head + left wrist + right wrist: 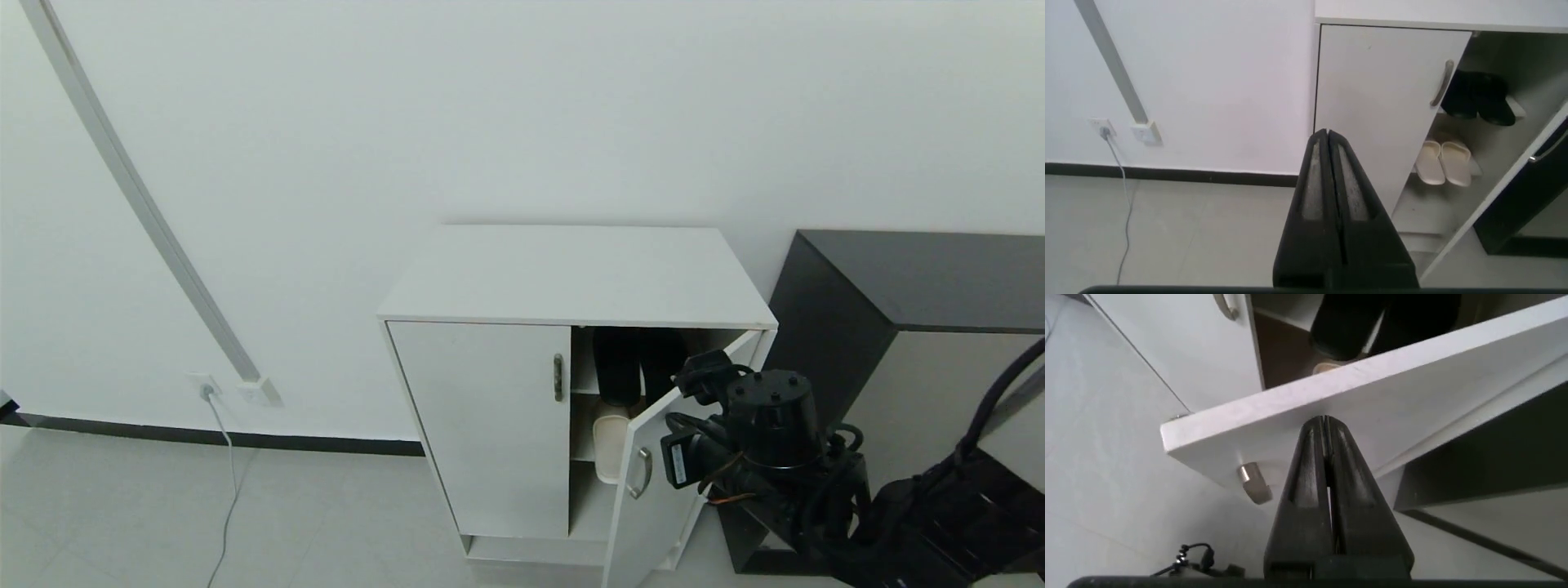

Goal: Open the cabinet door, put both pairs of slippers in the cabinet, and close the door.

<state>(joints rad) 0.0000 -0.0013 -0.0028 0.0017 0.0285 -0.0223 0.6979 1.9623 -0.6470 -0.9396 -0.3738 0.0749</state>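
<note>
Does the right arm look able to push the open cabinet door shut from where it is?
Probably yes: the right gripper is at the door's outer side, nothing between them, and the black slippers and beige slippers sit inside on their shelves.

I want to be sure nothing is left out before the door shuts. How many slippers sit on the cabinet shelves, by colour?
Black slippers: 2
Cream slippers: 2
Total: 4
</note>
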